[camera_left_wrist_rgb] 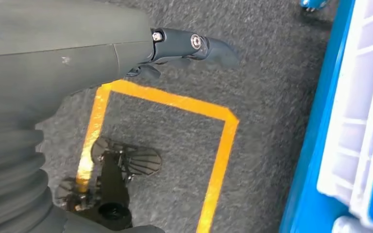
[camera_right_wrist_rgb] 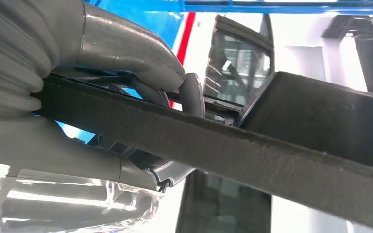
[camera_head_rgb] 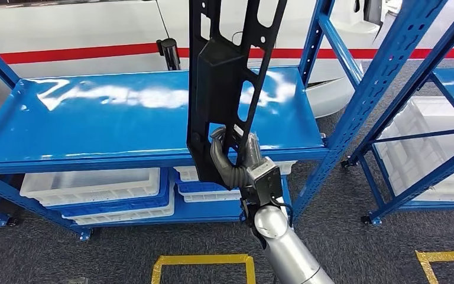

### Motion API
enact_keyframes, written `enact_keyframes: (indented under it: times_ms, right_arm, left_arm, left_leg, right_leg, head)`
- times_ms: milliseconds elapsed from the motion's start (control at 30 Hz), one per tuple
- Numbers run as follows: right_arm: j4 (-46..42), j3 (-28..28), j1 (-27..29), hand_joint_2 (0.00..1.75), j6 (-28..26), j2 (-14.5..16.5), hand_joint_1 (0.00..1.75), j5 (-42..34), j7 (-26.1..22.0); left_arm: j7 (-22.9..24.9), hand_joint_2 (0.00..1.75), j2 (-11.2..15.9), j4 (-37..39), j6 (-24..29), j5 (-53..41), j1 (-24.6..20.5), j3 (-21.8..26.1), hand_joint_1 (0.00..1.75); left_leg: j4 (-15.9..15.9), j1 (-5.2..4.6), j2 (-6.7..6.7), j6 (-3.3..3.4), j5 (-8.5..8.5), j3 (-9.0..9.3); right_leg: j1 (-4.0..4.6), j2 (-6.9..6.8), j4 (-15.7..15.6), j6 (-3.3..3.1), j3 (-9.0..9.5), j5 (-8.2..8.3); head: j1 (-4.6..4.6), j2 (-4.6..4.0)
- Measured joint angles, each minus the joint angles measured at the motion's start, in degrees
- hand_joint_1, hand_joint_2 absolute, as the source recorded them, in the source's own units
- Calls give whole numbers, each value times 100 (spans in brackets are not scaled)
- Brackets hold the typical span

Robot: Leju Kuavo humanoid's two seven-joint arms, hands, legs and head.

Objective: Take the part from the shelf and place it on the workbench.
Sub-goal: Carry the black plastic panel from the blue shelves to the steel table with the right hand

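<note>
Right hand (camera_head_rgb: 236, 163) grips black part (camera_head_rgb: 224, 89) near lower end, held upright, clear above blue shelf (camera_head_rgb: 94, 118). Left hand (camera_left_wrist_rgb: 175, 46) hangs over floor, holding nothing, fingers look apart. Step judged: carry phase. Next: turn toward workbench, keep long part steady.

Right hand (camera_head_rgb: 236, 161) grips the long black perforated plastic part (camera_head_rgb: 224, 83) at its lower end, upright, before the glossy blue metal shelf (camera_head_rgb: 94, 118). White plastic bins (camera_head_rgb: 91, 184) sit below.
</note>
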Motion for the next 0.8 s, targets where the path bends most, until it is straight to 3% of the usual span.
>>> enact_keyframes:
  times_ms: [33, 100, 133, 167, 200, 267, 333, 400, 467, 500, 533, 600, 633, 667, 733, 767, 800]
  right_arm:
    - [-5, 0, 6, 175, -13, -2, 175, 16, -61]
    - [-17, 0, 23, 175, -50, -2, 175, 63, -164]
    - [-22, 0, 40, 175, -67, -3, 175, 85, -196]
    - [-24, 0, 62, 175, -78, -4, 175, 104, -218]
    - [-27, 0, 85, 175, -87, -5, 175, 121, -229]
    - [-37, 0, 119, 175, -104, -6, 175, 154, -240]
    - [-61, 1, 130, 175, -114, -4, 175, 172, -248]
    - [-83, 4, 132, 175, -117, -2, 175, 179, -255]
    - [-94, 5, 139, 175, -118, -5, 175, 181, -261]
    - [-101, 5, 141, 175, -117, -11, 175, 181, -267]
    - [-109, 4, 142, 175, -117, -21, 175, 181, -276]
    - [-121, 6, 151, 175, -116, -47, 175, 184, -293]
    - [-125, 7, 164, 175, -116, -62, 175, 184, -299]
    - [-126, 8, 180, 175, -116, -78, 175, 184, -300]
    - [-126, 9, 200, 175, -116, -104, 175, 183, -300]
    - [-127, 8, 202, 175, -116, -112, 175, 183, -300]
    - [-132, 8, 199, 175, -116, -114, 175, 183, -300]
  left_arm:
    - [-4, 175, 1, 1, 3, -4, 1, 1, 0]
    - [-11, 175, -1, 1, 8, -11, 0, 1, 0]
    - [-13, 175, -1, 1, 10, -12, -1, 1, 0]
    - [-14, 175, -1, 1, 11, -13, -2, 1, 0]
    - [-16, 175, -1, 1, 12, -15, -3, 1, 0]
    - [-23, 175, 0, 0, 15, -20, -14, 1, 0]
    - [-32, 175, 8, -5, 19, -25, -32, 1, 0]
    - [-42, 175, 17, -7, 27, -29, -42, -1, 0]
    - [-47, 175, 20, -7, 37, -30, -44, 0, 0]
    - [-50, 175, 19, -8, 40, -30, -49, 0, 0]
    - [-54, 175, 15, -9, 43, -30, -57, 1, 0]
    - [-61, 175, 5, -10, 48, -31, -68, 2, 0]
    - [-62, 175, 4, -10, 50, -31, -69, 2, 0]
    - [-63, 175, -1, -10, 51, -31, -67, 2, 0]
    - [-64, 175, -10, -10, 51, -32, -66, 2, 0]
    - [-64, 175, -16, -10, 51, -33, -66, 2, 0]
    - [-64, 175, -17, -11, 52, -33, -66, 2, 0]
  left_leg:
    - [233, 16, -3, -29, -254, -72]
    - [951, 31, -5, -77, -830, -238]
    - [1297, 33, -5, -89, -991, -290]
    - [1502, 34, -5, -89, -1022, -277]
    - [1506, 33, -5, -75, -939, -168]
    - [944, 24, -16, -3, -668, 316]
    - [153, -11, -42, 102, -657, 846]
    - [-188, -69, -61, 194, -719, 1031]
    - [-272, -91, -39, 280, -574, 968]
    - [-343, -81, -20, 328, -479, 925]
    - [-410, -64, -2, 362, -370, 867]
    - [-457, -44, 13, 387, -181, 710]
    - [-452, -41, 19, 373, -97, 613]
    - [-446, -38, 24, 355, -17, 511]
    - [-428, -21, 34, 305, 122, 318]
    - [-404, -8, 36, 271, 180, 227]
    - [-349, -6, 35, 228, 230, 127]
  right_leg:
    - [-11, -6, -2, -68, -56, 62]
    - [30, -10, 5, -139, -173, 178]
    - [52, -10, 9, -147, -241, 232]
    - [70, -9, 15, -148, -308, 282]
    - [87, -8, 22, -145, -375, 331]
    - [114, 1, 34, -131, -485, 422]
    - [131, 4, 31, -81, -547, 513]
    - [109, -3, 13, 6, -567, 601]
    - [111, -5, -4, 73, -598, 655]
    - [126, -2, 60, 67, -654, 578]
    - [138, 1, 229, 39, -748, 396]
    - [110, 4, 901, -18, -980, -147]
    - [84, 3, 1291, 3, -1069, -338]
    - [56, 3, 1584, 63, -1094, -398]
    - [0, 0, 1675, 242, -916, -206]
    - [-30, -2, 1434, 319, -696, -65]
    - [-47, -2, 985, 358, -349, -37]
  head:
    - [-10, 0]
    - [-27, 0]
    - [-28, 0]
    - [-28, 0]
    - [-28, 0]
    - [-31, 0]
    - [-25, 1]
    - [-26, 1]
    - [-35, -1]
    - [-35, 0]
    - [-25, 0]
    - [-3, 1]
    - [6, 1]
    - [10, 0]
    - [13, 0]
    - [12, 0]
    - [26, 0]
